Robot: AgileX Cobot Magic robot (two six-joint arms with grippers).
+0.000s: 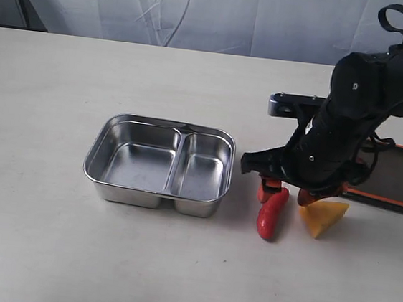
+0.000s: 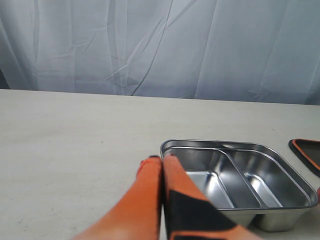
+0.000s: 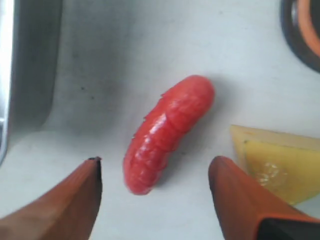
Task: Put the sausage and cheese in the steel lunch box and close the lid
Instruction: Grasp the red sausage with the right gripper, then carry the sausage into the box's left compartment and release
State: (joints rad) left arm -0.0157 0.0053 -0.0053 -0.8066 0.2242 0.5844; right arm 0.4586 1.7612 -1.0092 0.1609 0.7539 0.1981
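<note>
Right fingers (image 3: 65, 200) spread wide, gripping nothing. Sausage (image 3: 167, 132) lies on tabletop (image 3: 150, 40) between them, untouched. Cheese (image 3: 280, 160) just outside one finger, beside sausage. Left fingers (image 2: 150, 190) pressed together, empty; steel lunch box (image 2: 195, 157) just beyond their tips, uncovered.

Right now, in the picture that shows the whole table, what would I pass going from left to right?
First the steel lunch box, then the sausage, then the cheese, then the lid at the right edge.
</note>
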